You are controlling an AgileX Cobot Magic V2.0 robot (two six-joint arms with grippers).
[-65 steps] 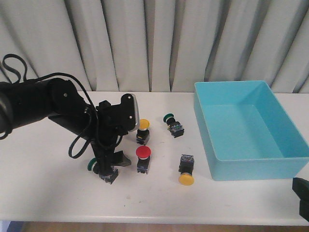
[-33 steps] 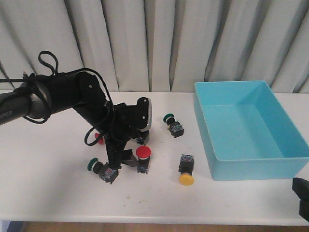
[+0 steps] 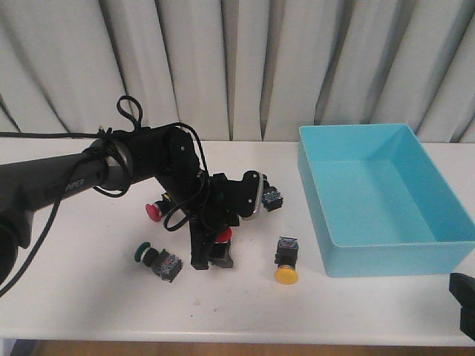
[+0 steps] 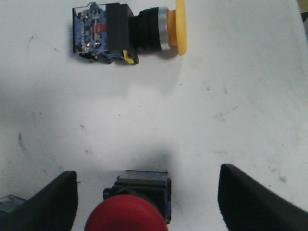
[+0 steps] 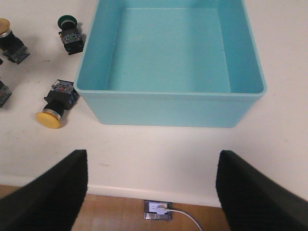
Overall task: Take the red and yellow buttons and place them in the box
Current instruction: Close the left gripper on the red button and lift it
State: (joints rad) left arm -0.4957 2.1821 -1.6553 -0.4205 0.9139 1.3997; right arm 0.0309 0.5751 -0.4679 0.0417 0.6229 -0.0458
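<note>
My left gripper point(image 3: 211, 256) is open and low over the table, its fingers on either side of an upright red button point(image 3: 225, 234). In the left wrist view the gripper point(image 4: 147, 197) straddles that red cap point(image 4: 126, 217), and neither finger touches it. A yellow button point(image 3: 286, 273) lies on its side just right of it and shows in both wrist views point(image 4: 179, 26) point(image 5: 48, 119). A second red button point(image 3: 154, 211) lies left of the arm. The turquoise box point(image 3: 386, 256) stands at the right point(image 5: 168, 108). My right gripper point(image 5: 151, 192) is open and empty beyond the table's front edge.
A green button point(image 3: 142, 254) lies front left of the left gripper. Another green button point(image 5: 67, 21) lies near the box's far left corner. A further yellow button point(image 5: 4, 26) shows in the right wrist view; the arm hides it in the front view. Curtains hang behind.
My left arm has swung right, from over the front-left green button to over the upright red button. The left red button has come into view. The right gripper has not moved.
</note>
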